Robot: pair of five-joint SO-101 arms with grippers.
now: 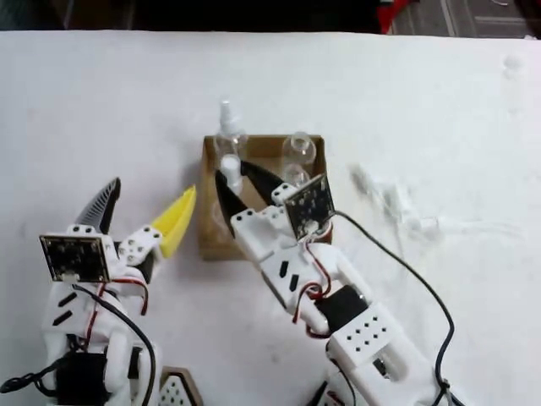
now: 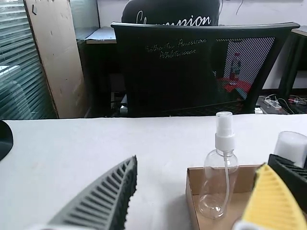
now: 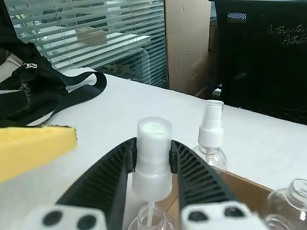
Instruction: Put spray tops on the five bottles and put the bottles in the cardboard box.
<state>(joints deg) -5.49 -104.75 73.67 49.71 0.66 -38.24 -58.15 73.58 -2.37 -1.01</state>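
White table (image 1: pixel 101 101): right jaws clamp spray top (image 3: pixel 152 158).

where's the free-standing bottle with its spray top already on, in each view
High view: the capped bottle stands in the cardboard box's far left corner.
Left wrist view: it stands inside the box corner, beyond the open left pincer.
Right wrist view: it stands just beyond the spray top gripped by the right pincer.
Shared landmark: the cardboard box.
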